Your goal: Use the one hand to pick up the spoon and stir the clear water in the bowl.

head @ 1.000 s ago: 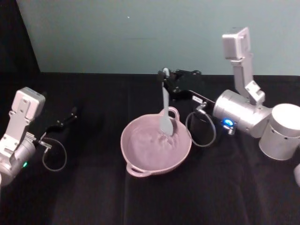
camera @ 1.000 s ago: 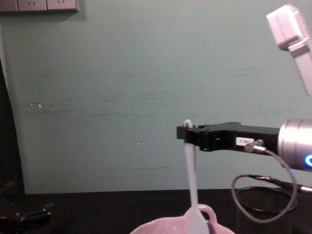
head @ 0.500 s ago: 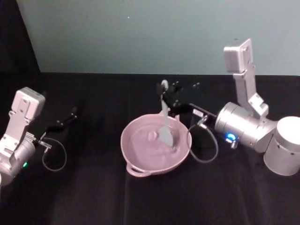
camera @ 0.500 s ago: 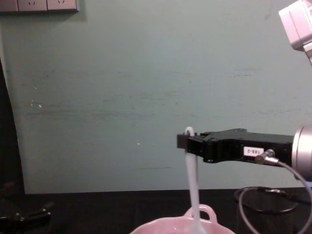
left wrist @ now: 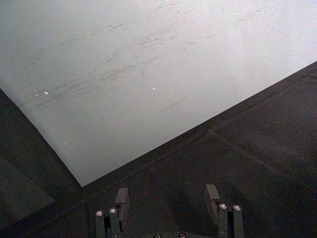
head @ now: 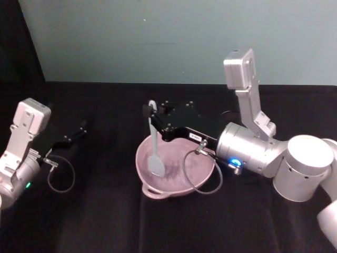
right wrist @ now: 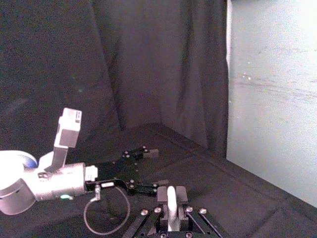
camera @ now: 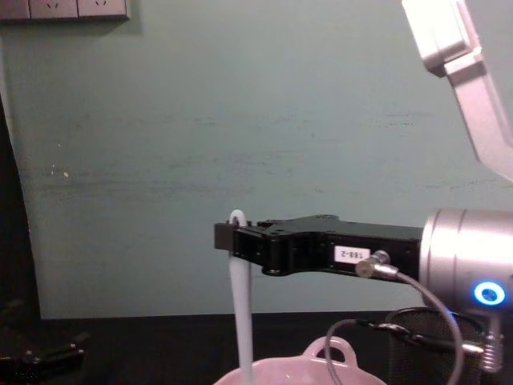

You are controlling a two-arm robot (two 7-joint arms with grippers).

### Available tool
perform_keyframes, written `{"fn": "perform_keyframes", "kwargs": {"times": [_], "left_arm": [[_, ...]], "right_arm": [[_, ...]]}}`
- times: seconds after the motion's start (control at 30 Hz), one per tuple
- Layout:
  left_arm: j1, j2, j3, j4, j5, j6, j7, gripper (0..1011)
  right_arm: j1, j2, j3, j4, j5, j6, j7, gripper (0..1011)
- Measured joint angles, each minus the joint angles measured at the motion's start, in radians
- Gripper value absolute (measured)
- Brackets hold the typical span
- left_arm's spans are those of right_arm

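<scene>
— What colours are the bowl [head: 141, 169] and spoon [head: 154, 150]?
— Pale pink bowl, white spoon, black desk [head: 105, 221].
— And the right claw [head: 150, 112]?
— Black, with a small white label; silver wrist [head: 247, 153], pale green wall [head: 158, 37].

We see right gripper [head: 152, 115] and upright spoon [head: 155, 153] occupying bowl [head: 139, 161] left half; cable loop [head: 202, 178] hangs across right half; table [head: 108, 174] left of bowl open.

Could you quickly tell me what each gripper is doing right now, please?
Left gripper: open, empty.
Right gripper: closed on the spoon.
</scene>
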Motion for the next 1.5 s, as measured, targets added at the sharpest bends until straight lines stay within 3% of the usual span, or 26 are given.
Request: {"fn": "perform_keyframes", "kwargs": {"times": [0.3,0.53,0.7,0.93,1.1,1.5], "left_arm": [[0.000,0.000,0.000,0.000,0.000,0.000,0.000,1011],[0.000,0.000,0.000,0.000,0.000,0.000,0.000,1011],[0.000,0.000,0.000,0.000,0.000,0.000,0.000,1011],[0.000,0.000,0.000,0.000,0.000,0.000,0.000,1011],[0.000,0.000,0.000,0.000,0.000,0.000,0.000,1011],[0.000,0.000,0.000,0.000,0.000,0.000,0.000,1011]], "right_arm": [[0.047,-0.040,-0.011,0.088,0.015,-0.021,0.009,112],[0.083,-0.050,0.015,0.167,0.038,-0.035,0.010,111],[0.096,-0.032,0.042,0.195,0.039,-0.041,-0.006,111],[0.067,0.012,0.087,0.158,0.040,-0.041,-0.036,112],[0.041,0.034,0.100,0.120,0.038,-0.035,-0.045,111],[-0.016,0.063,0.080,0.013,0.029,-0.007,-0.039,111]]}}
